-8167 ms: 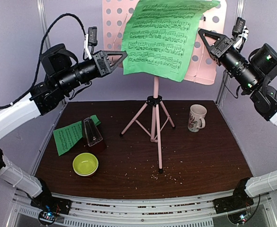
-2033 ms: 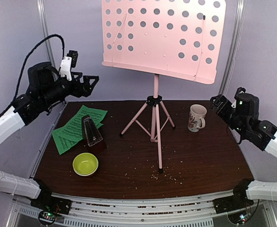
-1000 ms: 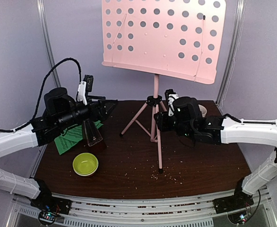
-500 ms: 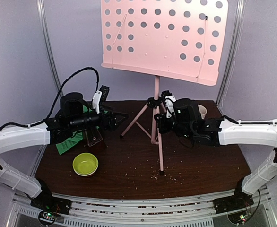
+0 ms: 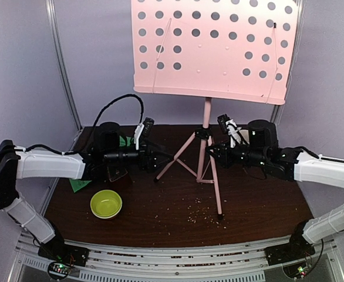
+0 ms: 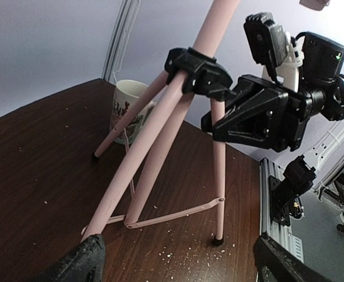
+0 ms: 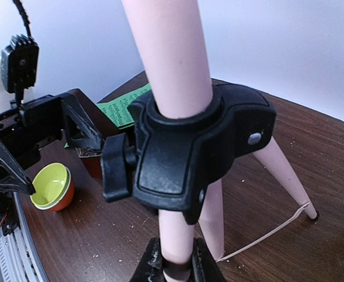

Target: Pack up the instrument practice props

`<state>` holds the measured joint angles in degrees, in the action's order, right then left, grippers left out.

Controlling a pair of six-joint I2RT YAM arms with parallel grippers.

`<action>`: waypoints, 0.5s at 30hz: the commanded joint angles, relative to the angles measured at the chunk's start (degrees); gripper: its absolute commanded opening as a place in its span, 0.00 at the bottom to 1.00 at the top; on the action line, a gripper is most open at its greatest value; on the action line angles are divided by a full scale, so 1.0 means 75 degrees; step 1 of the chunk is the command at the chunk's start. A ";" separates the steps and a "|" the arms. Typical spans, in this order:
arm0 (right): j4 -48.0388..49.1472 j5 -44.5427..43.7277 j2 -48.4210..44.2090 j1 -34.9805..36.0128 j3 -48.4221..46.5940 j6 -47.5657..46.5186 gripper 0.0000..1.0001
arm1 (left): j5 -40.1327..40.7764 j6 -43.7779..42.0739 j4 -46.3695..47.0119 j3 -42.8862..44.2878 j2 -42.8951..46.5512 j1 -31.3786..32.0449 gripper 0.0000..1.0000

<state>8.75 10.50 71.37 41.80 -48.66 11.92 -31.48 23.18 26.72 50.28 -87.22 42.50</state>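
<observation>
**Top external: stand gripped low, with a top-heavy load above**

The pink music stand (image 5: pixel 206 114) is stood near the middle of the desk (image 5: pixel 260 205). Its front leg (image 7: pixel 172 59) is clenched by the right fingers (image 7: pixel 150 263) just below the black hub (image 7: pixel 189 158). The left fingers (image 6: pixel 78 261) are spread wide and grasp nothing. The nearest leg (image 6: pixel 141 158) runs down to just beside one of them; contact cannot be made out.

Tipping is judged the main hazard. The broad perforated panel (image 5: pixel 210 50) is carried well above the right fingers, so a slip on the smooth leg could let it swing. The panel's edge lies close to the frame post (image 5: pixel 276 113) above and beyond those fingers. The white mug (image 6: pixel 127 108), just past the far leg (image 6: pixel 122 129), could be swept over. The thin brace (image 6: pixel 172 214) could be bent if the left fingers were closed on it.

Behind the left fingers, that side is crowded by the metronome (image 5: pixel 116 171), green pages (image 5: pixel 123 141) and bowl (image 5: pixel 106 204). Open desk is found in front of both sets of fingers, toward the near edge.
</observation>
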 commanded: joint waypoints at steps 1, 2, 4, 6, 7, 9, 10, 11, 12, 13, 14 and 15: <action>0.0254 0.1339 -0.0157 -0.0345 0.0056 -0.0148 0.00 | -0.0512 0.0114 0.0811 0.0459 -0.0473 0.0121 0.91; 0.0251 0.1440 -0.0154 -0.0376 0.0051 -0.0148 0.00 | -0.0488 0.0079 0.0775 0.0541 -0.0587 0.0122 0.91; 0.0289 0.1598 -0.0170 -0.0451 0.0062 -0.0148 0.00 | -0.0391 -0.0033 0.0599 0.0805 -0.0849 0.0122 0.91; 0.0320 0.1731 -0.0177 -0.0518 0.0078 -0.0178 0.00 | -0.0385 -0.0213 0.0357 0.1106 -0.1108 0.0122 0.91; 0.0330 0.1808 -0.0171 -0.0556 0.0078 -0.0199 0.00 | -0.0377 -0.0312 0.0210 0.1252 -0.1229 0.0122 0.91; 0.0320 0.1945 -0.0142 -0.0622 0.0086 -0.0226 0.00 | -0.0171 -0.0556 -0.0145 0.1534 -0.1416 0.0124 0.91; 0.0315 0.2016 -0.0123 -0.0652 0.0079 -0.0249 0.00 | -0.0045 -0.0672 -0.0234 0.1616 -0.1474 0.0124 0.91; 0.0323 0.2075 -0.0103 -0.0671 0.0079 -0.0258 0.00 | 0.0041 -0.0781 -0.0287 0.1695 -0.1540 0.0122 0.91; 0.0362 0.2154 -0.0073 -0.0685 0.0090 -0.0281 0.00 | 0.0048 -0.0871 -0.0341 0.1783 -0.1624 0.0122 0.91; 0.0381 0.2192 -0.0057 -0.0692 0.0102 -0.0297 0.00 | -0.0004 -0.0943 -0.0393 0.1921 -0.1749 0.0128 0.91; 0.0455 0.2263 -0.0030 -0.0698 0.0117 -0.0300 0.00 | -0.0231 -0.0998 -0.0449 0.2082 -0.1913 0.0123 0.90; 0.0496 0.2317 -0.0015 -0.0698 0.0126 -0.0300 0.00 | -0.0418 -0.1023 -0.0503 0.2246 -0.2091 0.0122 0.89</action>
<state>9.17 22.61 71.37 36.86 -48.25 9.80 -32.40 19.14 24.29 62.78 -99.44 43.35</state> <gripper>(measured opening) 0.121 0.903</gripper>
